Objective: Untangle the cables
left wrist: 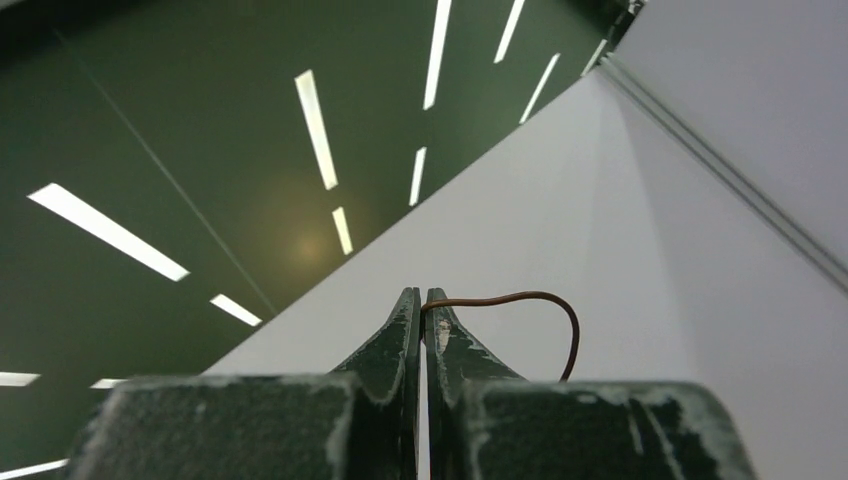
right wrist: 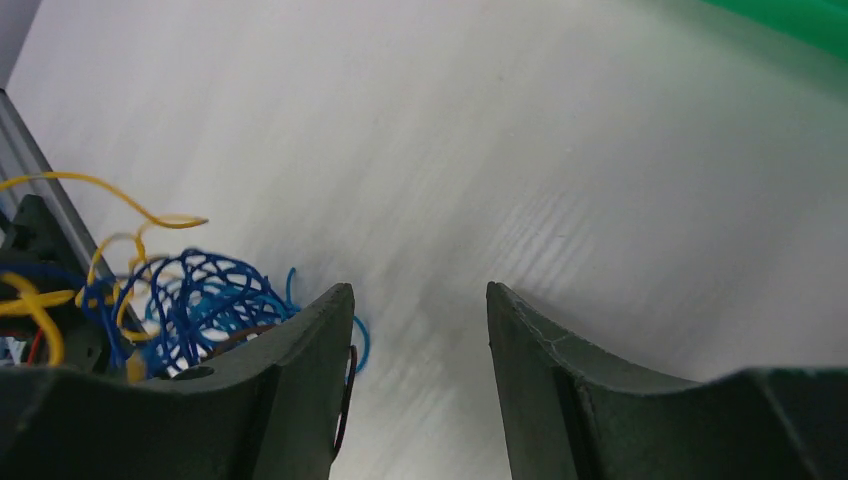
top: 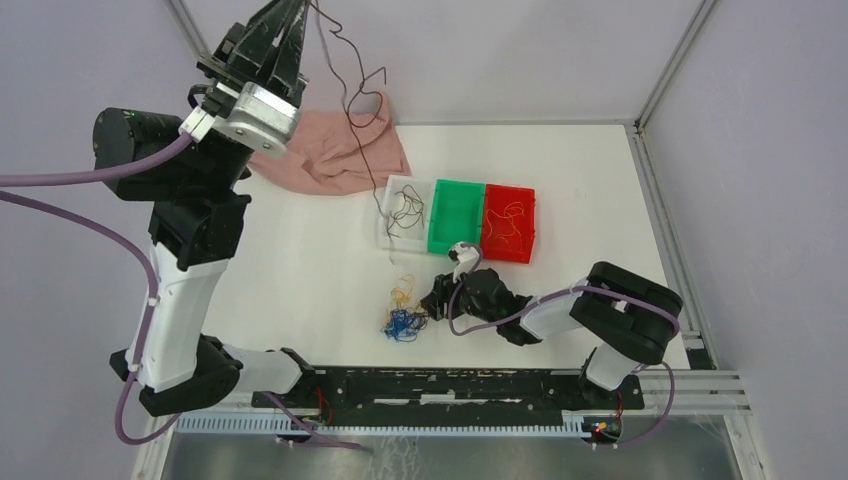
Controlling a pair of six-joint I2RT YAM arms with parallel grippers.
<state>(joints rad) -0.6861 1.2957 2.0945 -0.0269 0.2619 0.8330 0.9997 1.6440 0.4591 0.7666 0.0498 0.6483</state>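
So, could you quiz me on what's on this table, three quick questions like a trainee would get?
1. True or false: the left gripper is shut on a dark brown cable.
2. Which colour of bin holds a yellow-orange cable? A white, B green, C red.
3. Fill in: the open right gripper sits next to a tangle of blue and ___ cables.
Key: 1 true. 2 C, the red bin. 3 yellow.
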